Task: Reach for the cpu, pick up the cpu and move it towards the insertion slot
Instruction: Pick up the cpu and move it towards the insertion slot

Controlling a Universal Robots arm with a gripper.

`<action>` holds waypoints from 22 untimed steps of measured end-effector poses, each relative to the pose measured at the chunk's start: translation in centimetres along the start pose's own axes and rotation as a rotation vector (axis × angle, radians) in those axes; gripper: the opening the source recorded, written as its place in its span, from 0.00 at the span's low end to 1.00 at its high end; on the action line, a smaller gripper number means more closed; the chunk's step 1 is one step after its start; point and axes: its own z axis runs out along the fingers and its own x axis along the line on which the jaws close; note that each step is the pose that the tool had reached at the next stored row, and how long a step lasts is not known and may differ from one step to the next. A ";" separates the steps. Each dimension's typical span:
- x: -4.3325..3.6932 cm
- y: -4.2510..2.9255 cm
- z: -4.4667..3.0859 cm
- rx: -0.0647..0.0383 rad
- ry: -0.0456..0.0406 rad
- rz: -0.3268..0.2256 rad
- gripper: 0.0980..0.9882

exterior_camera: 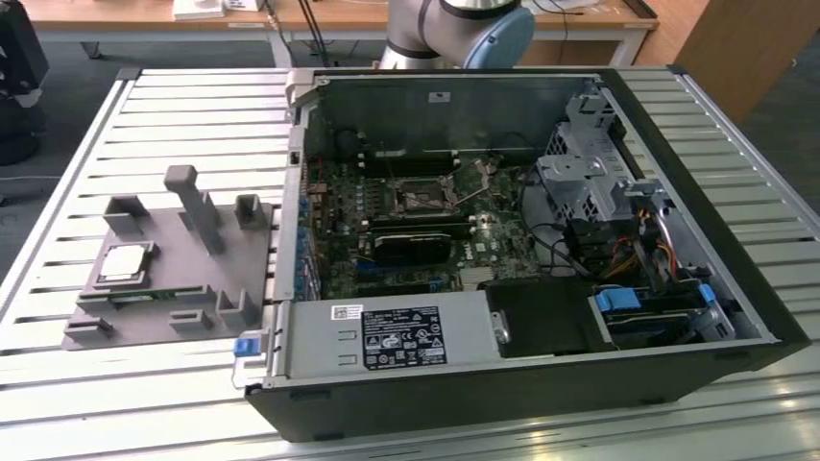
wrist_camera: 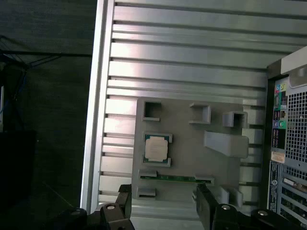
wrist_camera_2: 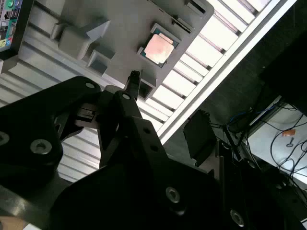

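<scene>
The cpu (exterior_camera: 125, 264) is a shiny square chip lying flat in a recess of the grey fixture plate (exterior_camera: 167, 307), at the exterior view's left of the open computer case. In both wrist views the cpu (wrist_camera: 157, 148) (wrist_camera_2: 159, 48) is seen from well above. My gripper (wrist_camera: 163, 194) hangs high over the plate's edge, apart from the chip, open and holding nothing. One dark finger (wrist_camera: 205, 203) stands beside the plate's slots. The insertion slot (exterior_camera: 420, 197) is the silver-framed square socket on the motherboard inside the case.
A narrow green memory stick (wrist_camera: 176, 178) lies in the fixture beside the chip, among upright grey posts (exterior_camera: 192, 206). A black heatsink block (exterior_camera: 410, 245) sits below the socket. The case's walls (exterior_camera: 717, 240), drive cage (exterior_camera: 583, 182) and power supply (exterior_camera: 384, 336) surround the board. The slatted metal table (exterior_camera: 77, 144) lies beneath.
</scene>
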 end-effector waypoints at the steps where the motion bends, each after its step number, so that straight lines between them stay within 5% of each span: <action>1: 0.00 0.00 0.00 0.000 0.0000 0.000 0.62; 2: -0.03 0.01 0.03 0.000 0.0000 0.000 0.62; 6: -1.82 0.87 3.41 0.004 -0.0028 0.026 0.62; 8: -2.37 1.13 4.43 0.005 -0.0038 0.034 0.62; 17: -2.48 1.18 4.66 0.005 -0.0039 0.036 0.62; 18: -2.48 1.18 4.66 0.005 -0.0039 0.036 0.33; 22: -2.48 1.18 4.66 0.005 -0.0040 0.036 0.13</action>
